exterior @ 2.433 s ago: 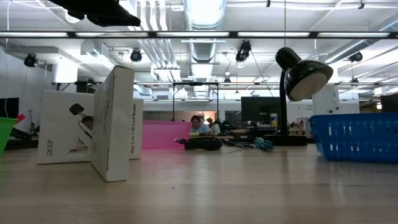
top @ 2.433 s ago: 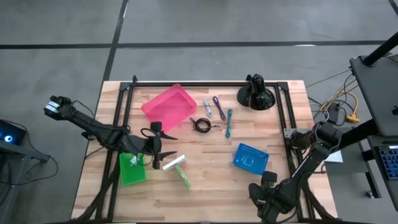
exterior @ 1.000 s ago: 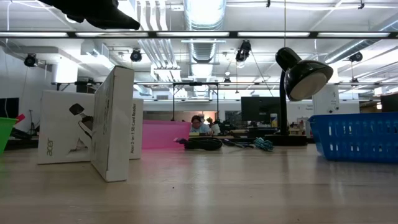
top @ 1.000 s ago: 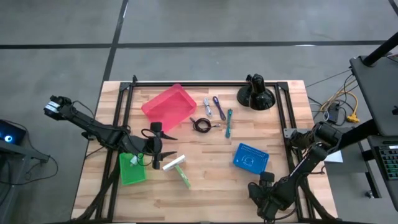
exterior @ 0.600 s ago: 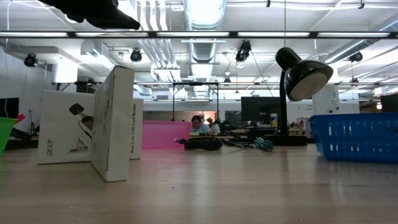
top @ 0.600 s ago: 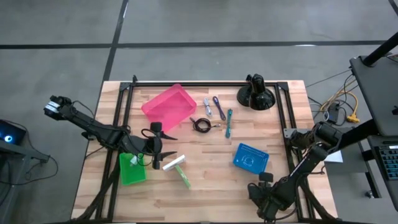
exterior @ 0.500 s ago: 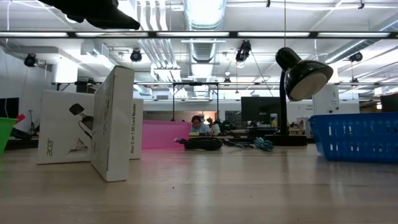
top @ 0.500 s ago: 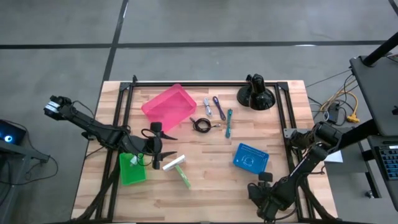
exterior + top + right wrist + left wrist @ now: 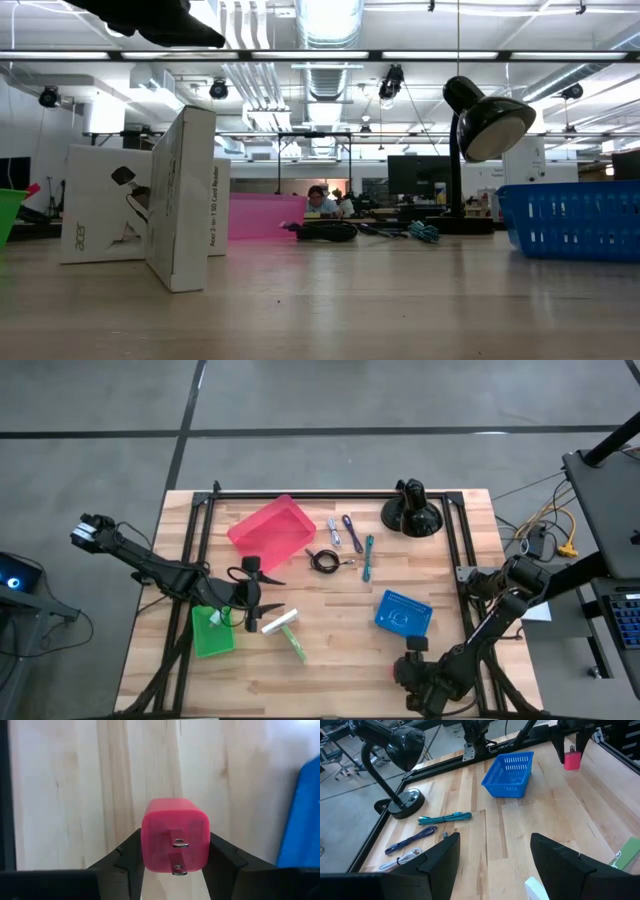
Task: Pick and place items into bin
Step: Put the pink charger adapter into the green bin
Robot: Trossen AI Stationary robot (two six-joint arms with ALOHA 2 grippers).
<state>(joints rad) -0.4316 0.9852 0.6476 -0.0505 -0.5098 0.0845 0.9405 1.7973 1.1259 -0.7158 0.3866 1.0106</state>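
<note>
Pale wood planks of the bench (image 9: 330, 645) fill the lower middle of the high view. Lowest in that frame, right of centre, the right pincer (image 9: 403, 672) pinches a pink plug block (image 9: 174, 841). Just above it sits the blue basket (image 9: 403, 613). At lower left the left pincer (image 9: 266, 603) stands spread near a white box and a green box (image 9: 287, 630). Farther up lie the black coiled cable (image 9: 322, 561), the teal cable (image 9: 368, 557) and the pink tray (image 9: 271, 528).

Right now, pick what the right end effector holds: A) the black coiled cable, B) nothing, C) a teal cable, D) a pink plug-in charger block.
D: in the right wrist view the right end effector clamps a pink charger block with two metal prongs, fingers pressed on both sides.
</note>
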